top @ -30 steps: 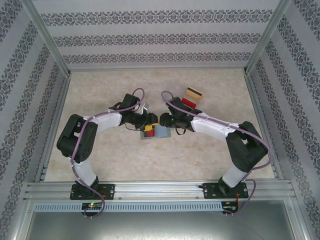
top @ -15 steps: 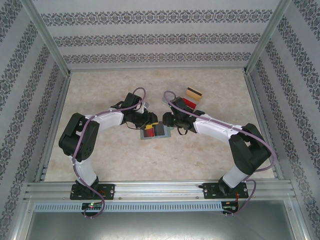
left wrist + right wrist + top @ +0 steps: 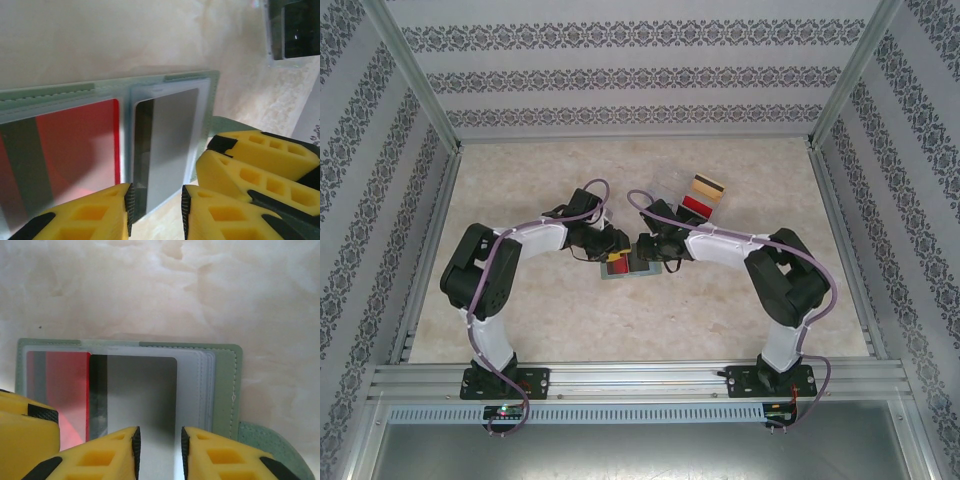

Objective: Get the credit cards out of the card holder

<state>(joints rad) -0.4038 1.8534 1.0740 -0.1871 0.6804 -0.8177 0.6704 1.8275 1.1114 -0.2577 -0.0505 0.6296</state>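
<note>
Card holder (image 3: 223, 385) open, grey card (image 3: 142, 387) under right gripper (image 3: 157, 434)

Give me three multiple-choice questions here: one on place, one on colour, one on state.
1. From the card holder, the tan striped card and loose red card lie: A beyond it, rightward; B by the arm bases; C at the far left.
2. The pocketed card beside the grey card is: A blue; B red; C white.
3. The card holder is: A folded shut; B open; C standing on edge.
Answers: A, the top view shows both past the holder; B, red shows in both wrist views; B, its inner pockets face up.
</note>
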